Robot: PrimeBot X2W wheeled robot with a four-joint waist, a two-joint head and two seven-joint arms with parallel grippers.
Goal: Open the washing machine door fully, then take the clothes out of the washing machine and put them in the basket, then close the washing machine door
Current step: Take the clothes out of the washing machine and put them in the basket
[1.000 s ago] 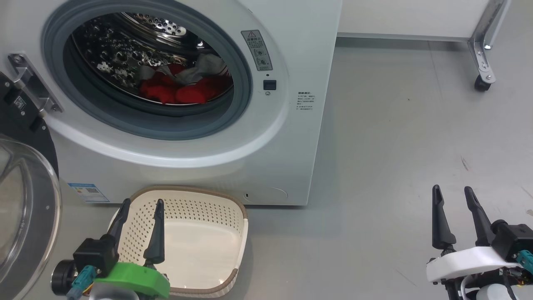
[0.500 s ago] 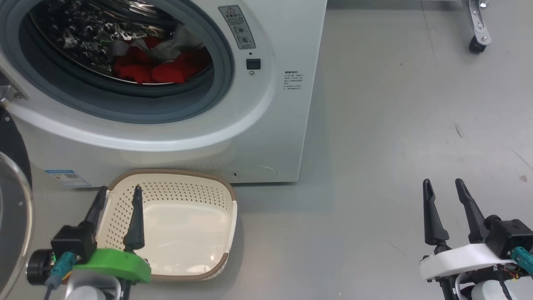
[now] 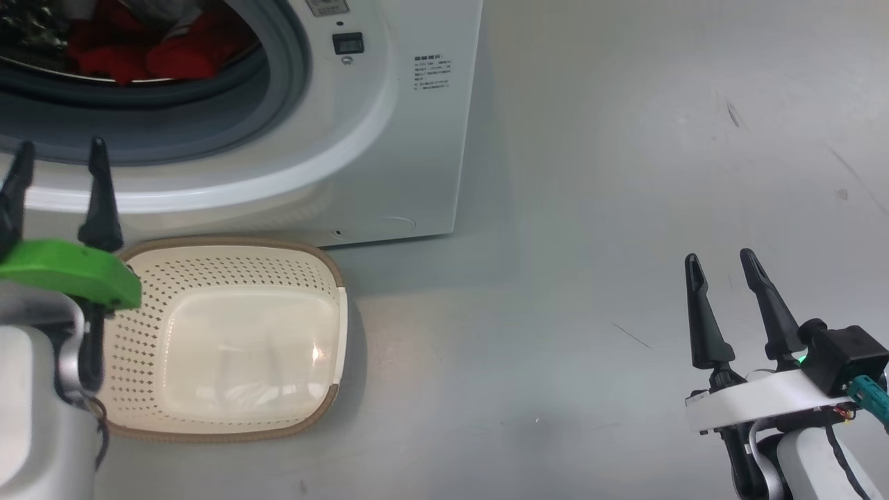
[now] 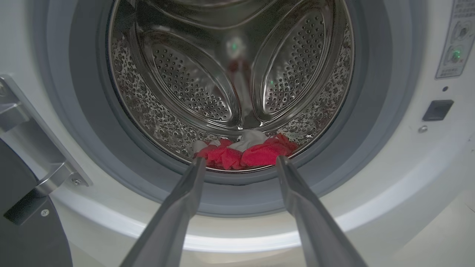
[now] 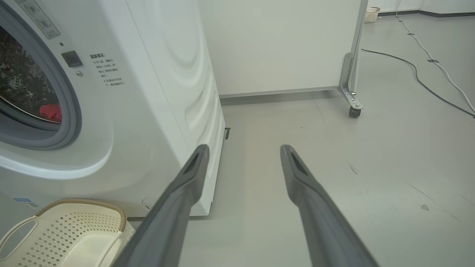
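While the right pincer (image 3: 718, 255) hangs spread low, the left pincer (image 4: 240, 158), spread, faces the clothes (image 4: 259, 154).

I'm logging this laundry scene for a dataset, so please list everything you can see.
washing machine: one, white, left of scene
washing machine door: one, dark inner face, swung open at the hinge side
clothes: one heap, red and white, drum bottom
baskets: two, one cream with brown rim, empty, floor before machine, another far off by wall
wheeled panel: one, white, behind machine
cables: two, one black and one white, far floor
left hand: open, empty, facing drum
right hand: open, empty, above floor
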